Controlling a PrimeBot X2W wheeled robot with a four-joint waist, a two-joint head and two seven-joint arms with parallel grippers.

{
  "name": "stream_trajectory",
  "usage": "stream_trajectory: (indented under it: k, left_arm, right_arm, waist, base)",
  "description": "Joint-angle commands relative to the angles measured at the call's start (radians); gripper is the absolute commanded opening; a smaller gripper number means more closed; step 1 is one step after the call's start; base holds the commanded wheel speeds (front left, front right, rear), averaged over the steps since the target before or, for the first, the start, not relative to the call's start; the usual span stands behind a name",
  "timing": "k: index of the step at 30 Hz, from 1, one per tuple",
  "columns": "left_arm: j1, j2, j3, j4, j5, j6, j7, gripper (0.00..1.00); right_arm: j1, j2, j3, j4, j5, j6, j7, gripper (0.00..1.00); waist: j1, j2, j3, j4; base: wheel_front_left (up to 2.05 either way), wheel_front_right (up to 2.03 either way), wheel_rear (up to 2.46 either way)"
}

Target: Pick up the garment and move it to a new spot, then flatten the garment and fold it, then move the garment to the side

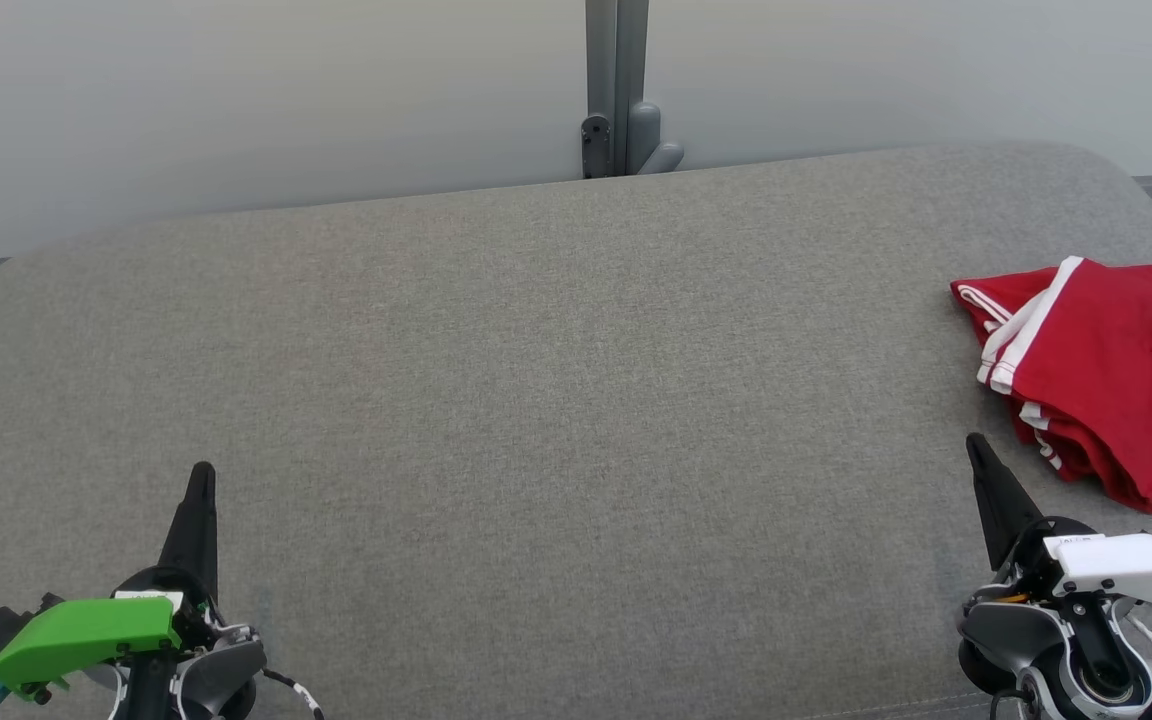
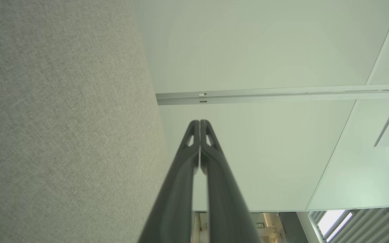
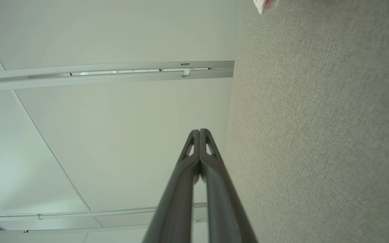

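The robot's left hand, under a green cover, and right hand, under a white one, sit low at the near corners of a grey fabric-covered bench. Each has its two dark fingers pressed together tip to tip and holds nothing. Both wrist views show the fingers meeting near their tips and pointing past the bench's edge toward a pale wall.

Beyond the right hand, near it but not touching, the red garment with white striped trim lies at the bench's right side. It is doubled over itself in several layers, the edges stacked roughly rather than neatly.

The scene fits two readings. The garment may be folded and set aside with the hands at rest, or it may be a loose heap waiting at the side to be carried to a new spot. The pictures do not decide between these, so the step in hand cannot be named with confidence. Either way, neither hand could grasp anything without first parting its fingers.

In the head view the frame edge cuts off the garment's right portion. That leaves its full outline, its kind and the quality of the fold hard to judge. The right wrist view catches a red-and-white corner of it at the top edge.
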Motion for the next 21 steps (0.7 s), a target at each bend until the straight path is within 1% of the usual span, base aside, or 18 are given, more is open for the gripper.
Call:
stream_trajectory:
  k: [1, 21]
  left_arm:
    - [-0.015, -0.002, 0.004, 0.001, -0.009, 0.0, 0.004, 0.0]
    - [-0.016, -0.007, 0.011, 0.002, 0.0, 0.0, 0.008, 0.0]
  right_arm:
    - [-0.007, -0.004, -0.002, 0.002, 0.006, 0.0, 0.002, 0.0]
    - [-0.007, -0.005, -0.002, 0.002, 0.006, 0.0, 0.002, 0.0]
  waist:
    - [0.0, 0.0113, 0.0, 0.0]
    - [0.0, 0.0113, 0.0, 0.0]
  base:
    - [0.0, 0.0, 0.0]
    - [0.0, 0.0, 0.0]
